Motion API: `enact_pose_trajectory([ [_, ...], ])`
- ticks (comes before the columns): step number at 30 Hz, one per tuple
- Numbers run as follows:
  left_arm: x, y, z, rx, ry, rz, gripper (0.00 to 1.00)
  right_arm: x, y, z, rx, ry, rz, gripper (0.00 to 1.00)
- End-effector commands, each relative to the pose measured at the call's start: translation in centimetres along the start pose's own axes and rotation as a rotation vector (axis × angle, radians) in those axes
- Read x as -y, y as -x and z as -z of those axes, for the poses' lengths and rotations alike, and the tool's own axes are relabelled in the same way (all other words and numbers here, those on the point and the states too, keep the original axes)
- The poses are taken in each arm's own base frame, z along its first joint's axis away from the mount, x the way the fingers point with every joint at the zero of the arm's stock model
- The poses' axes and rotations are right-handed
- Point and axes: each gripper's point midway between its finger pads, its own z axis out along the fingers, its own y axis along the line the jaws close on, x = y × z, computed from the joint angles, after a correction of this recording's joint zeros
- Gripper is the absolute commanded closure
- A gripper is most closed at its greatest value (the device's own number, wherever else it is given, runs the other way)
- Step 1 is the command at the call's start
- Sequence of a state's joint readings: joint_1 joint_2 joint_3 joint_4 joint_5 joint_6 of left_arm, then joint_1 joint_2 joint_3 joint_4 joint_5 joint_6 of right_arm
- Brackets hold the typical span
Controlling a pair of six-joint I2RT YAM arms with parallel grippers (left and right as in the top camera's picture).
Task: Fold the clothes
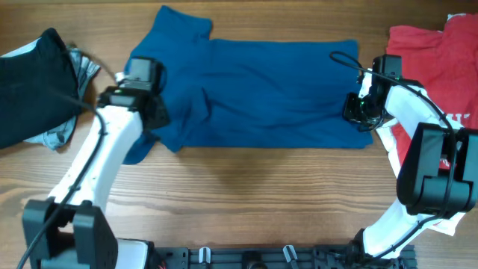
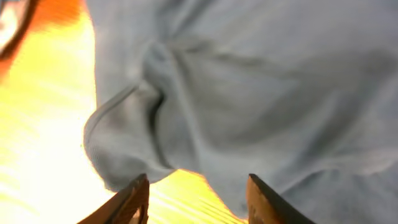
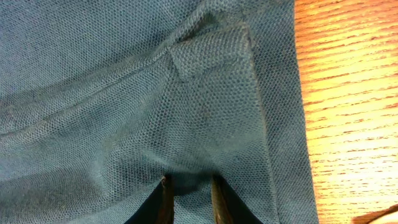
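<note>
The clothes' main piece, a large dark blue shirt (image 1: pixel 261 90), lies spread flat across the middle of the wooden table. At the shirt's left side my left gripper (image 1: pixel 155 113) stands open. In the left wrist view its fingers (image 2: pixel 138 190) are apart, with bare wood between them and a rumpled sleeve fold of the blue shirt (image 2: pixel 249 93) just beyond. My right gripper (image 1: pixel 358 110) is at the shirt's right hem. There the right gripper (image 3: pixel 189 186) is shut on a pinched ridge of the blue shirt (image 3: pixel 124 93) next to a side-slit corner.
A red shirt (image 1: pixel 429 56) with white lettering lies at the far right, partly under my right arm. A black garment (image 1: pixel 30 82) and a grey one (image 1: pixel 58 134) are heaped at the far left. Bare wood (image 1: pixel 254 194) runs along the front.
</note>
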State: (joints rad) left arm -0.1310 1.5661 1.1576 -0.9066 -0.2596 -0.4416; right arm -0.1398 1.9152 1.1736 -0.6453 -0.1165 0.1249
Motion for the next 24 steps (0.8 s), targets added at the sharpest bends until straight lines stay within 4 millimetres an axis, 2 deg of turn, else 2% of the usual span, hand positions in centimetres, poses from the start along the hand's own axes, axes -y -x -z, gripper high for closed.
enact_pose_trajectory([
  [1,2.2,-1.9,-0.8,-0.161,-0.18,0.139,0.57,-0.2,-1.0,-1.3,-0.044,0.011,0.018,0.79],
  [2,2.8,-2.8,-1.4,-0.201,-0.203,0.137,0.59,-0.2,-1.0,-1.3,-0.044,0.011,0.019,0.79],
  [7,2.7,-5.4,-4.6,-0.293,-0.149,0.167,0.58,-0.2,-1.0,-1.3,-0.045,0.011,0.018,0.79],
  [9,2.7,-5.7,-5.2,-0.295,-0.146,0.166,0.58,-0.2,-1.0,-1.3,-0.045,0.011,0.018,0.79],
  [12,3.2,-4.8,-5.4,-0.259,-0.166,0.171,0.6,-0.2,-1.0,-1.3,-0.045,0.011,0.018,0.79],
  [14,3.7,-3.9,-5.5,-0.223,-0.188,0.175,0.87,-0.2,-1.0,-1.3,-0.046,0.011,0.018,0.79],
  [15,4.0,-3.2,-5.6,-0.195,-0.206,0.179,0.96,-0.2,-1.0,-1.3,-0.046,0.011,0.018,0.79],
  [18,4.9,-1.1,-5.0,-0.123,-0.251,0.178,0.96,-0.2,-1.1,-1.3,-0.05,0.01,0.018,0.79],
  [22,6.3,5.4,-0.9,0.114,-0.354,0.119,0.96,-0.2,-1.1,-1.3,-0.05,0.011,0.018,0.79],
  [23,6.4,6.5,-0.6,0.152,-0.368,0.129,0.96,-0.2,-1.1,-1.3,-0.049,0.011,0.018,0.79],
  [24,6.1,6.6,-0.7,0.156,-0.358,0.133,0.96,-0.2,-1.1,-1.3,-0.049,0.01,0.018,0.79],
])
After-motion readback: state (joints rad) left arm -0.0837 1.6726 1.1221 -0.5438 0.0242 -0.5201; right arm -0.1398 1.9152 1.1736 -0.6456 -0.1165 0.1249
